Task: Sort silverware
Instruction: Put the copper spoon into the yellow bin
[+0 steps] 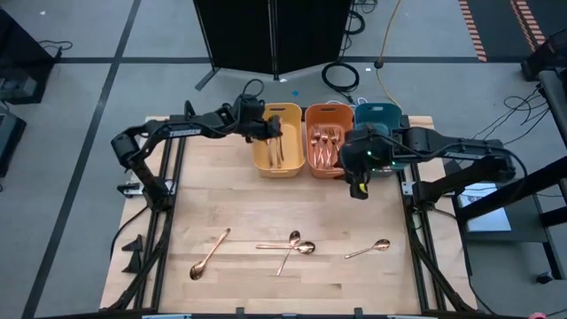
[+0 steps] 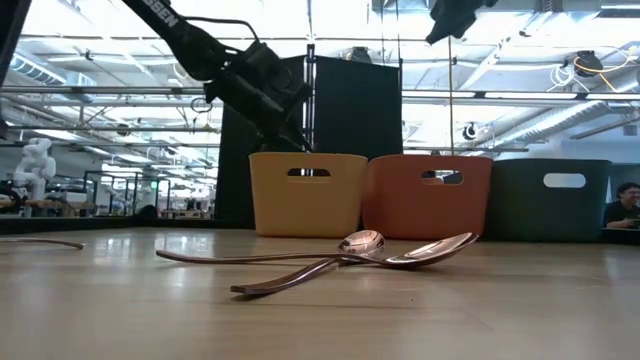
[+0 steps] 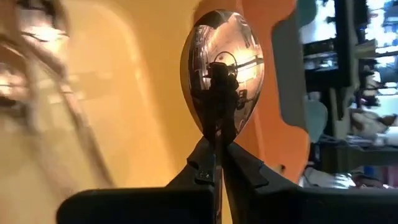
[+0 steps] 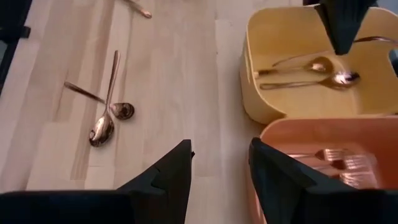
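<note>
over the yellow bin: left gripper (image 1: 274, 131), fingers pinched tight on a copper spoon
held spoon (image 3: 221, 79): clamped by the handle between the left fingers (image 3: 245, 168), bowl pointing away from the wrist, yellow wall behind it, orange wall just beside
yellow bin (image 1: 261, 161): end bin of the row nearest the left arm, touching the orange bin; two spoons (image 4: 311, 73) lie on its floor, side by side
orange bin (image 1: 314, 167): middle of the row, next to the yellow bin; a cluster of forks (image 1: 327, 144) inside
teal bin (image 1: 379, 111): on the far side of the orange bin from the yellow bin, largely covered by the right arm
right gripper (image 1: 359, 188): hovering over the table just past the orange bin's near corner, fingers spread apart, nothing between them
crossed pair (image 1: 293, 246): two spoons overlapping on the table, well away from the yellow bin toward the near edge
lone spoon, left arm's side (image 1: 209, 253): on the table, well apart from the yellow bin, near the front edge
lone spoon, right arm's side (image 1: 368, 249): on the table, beyond the crossed pair as seen from the yellow bin
table (image 1: 221, 204): light wood, bare between the yellow bin and the loose spoons
</note>
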`<state>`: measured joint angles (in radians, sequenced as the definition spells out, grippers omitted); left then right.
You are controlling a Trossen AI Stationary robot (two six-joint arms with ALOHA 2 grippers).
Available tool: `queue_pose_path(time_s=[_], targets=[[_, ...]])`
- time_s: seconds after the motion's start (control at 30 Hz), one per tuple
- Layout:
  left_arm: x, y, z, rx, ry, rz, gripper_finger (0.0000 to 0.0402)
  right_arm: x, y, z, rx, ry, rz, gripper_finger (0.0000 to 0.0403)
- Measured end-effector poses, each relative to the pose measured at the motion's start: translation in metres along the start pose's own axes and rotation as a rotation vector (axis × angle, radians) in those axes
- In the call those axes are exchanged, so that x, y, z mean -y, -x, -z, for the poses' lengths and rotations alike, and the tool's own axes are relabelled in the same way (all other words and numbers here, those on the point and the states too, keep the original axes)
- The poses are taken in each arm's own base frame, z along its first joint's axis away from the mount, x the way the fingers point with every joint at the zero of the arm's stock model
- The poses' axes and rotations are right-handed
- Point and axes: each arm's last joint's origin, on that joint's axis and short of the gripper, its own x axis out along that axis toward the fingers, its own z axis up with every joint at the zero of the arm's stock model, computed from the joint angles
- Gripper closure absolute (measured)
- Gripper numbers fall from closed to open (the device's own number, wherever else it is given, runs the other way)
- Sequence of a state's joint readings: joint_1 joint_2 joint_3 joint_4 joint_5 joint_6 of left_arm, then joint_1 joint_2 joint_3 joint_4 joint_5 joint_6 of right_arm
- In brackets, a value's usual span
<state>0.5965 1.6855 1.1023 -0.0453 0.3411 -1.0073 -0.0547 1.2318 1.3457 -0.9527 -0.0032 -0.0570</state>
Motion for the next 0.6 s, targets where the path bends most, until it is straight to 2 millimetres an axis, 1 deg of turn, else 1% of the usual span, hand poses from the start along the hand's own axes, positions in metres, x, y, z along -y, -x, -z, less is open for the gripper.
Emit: queue_pose_path(time_s=[0.07,0.13,0.27,0.37,0.43,0.5,0.6], targets=[[0.001,0.000,0.000,0.013,-0.038,0.003,0.0384,0.004,-0.004,-0.002,0.008,-0.010,-0.012,0.0255],[0.003,0.001,-0.002,0.026,-0.097,0.018,0.0365,0.008,-0.006,-0.003,0.009,-0.041,-0.005,0.0255],[0.004,0.002,-0.004,0.033,-0.141,0.036,0.0310,0.014,-0.013,-0.006,0.015,-0.106,0.009,0.0255],[0.004,0.006,-0.010,0.056,-0.146,0.059,0.0272,0.017,-0.017,-0.008,0.020,-0.138,0.018,0.0255],[0.002,0.012,-0.017,0.049,-0.145,0.072,0.0256,0.021,-0.021,-0.010,0.028,-0.188,0.027,0.0255],[0.003,0.022,-0.023,0.042,-0.189,0.112,0.0249,0.026,-0.025,-0.011,0.035,-0.262,0.037,0.0255],[0.010,0.045,-0.032,0.056,-0.317,0.187,0.0248,0.032,-0.029,-0.015,0.071,-0.397,0.052,0.0255]])
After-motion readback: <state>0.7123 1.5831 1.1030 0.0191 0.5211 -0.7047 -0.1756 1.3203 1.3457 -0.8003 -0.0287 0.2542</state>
